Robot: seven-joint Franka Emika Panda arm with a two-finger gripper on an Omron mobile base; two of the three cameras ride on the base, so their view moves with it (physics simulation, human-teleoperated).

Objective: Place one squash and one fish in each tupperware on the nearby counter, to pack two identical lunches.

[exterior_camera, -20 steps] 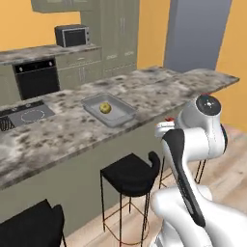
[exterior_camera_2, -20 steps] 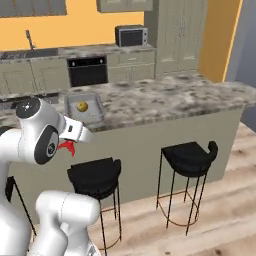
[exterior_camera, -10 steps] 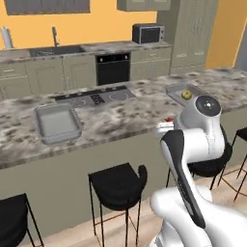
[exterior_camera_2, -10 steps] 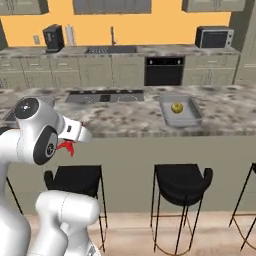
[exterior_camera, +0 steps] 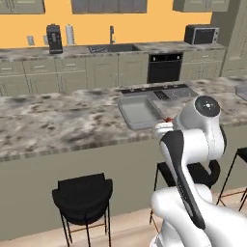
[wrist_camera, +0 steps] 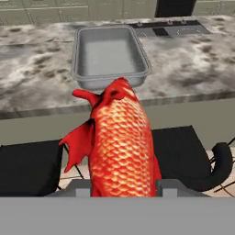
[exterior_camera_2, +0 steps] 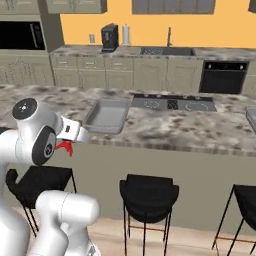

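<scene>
Granite counter (exterior_camera: 58,125) runs across this kitchen, with cabinets and an orange wall behind it. Short of its front edge, over the bar stools (exterior_camera_2: 147,192), hangs the gripper (wrist_camera: 120,186), its jaws clamped on the red-orange fish (wrist_camera: 120,147), which juts out from between the fingertips toward the counter. A scrap of that red fish also peeks beside the wrist in both base views. Beyond the fish, on the counter near the front edge, sits a light-grey tupperware (wrist_camera: 110,55), well apart from the gripper. Just past it lies the cooktop (exterior_camera_2: 175,103).
</scene>
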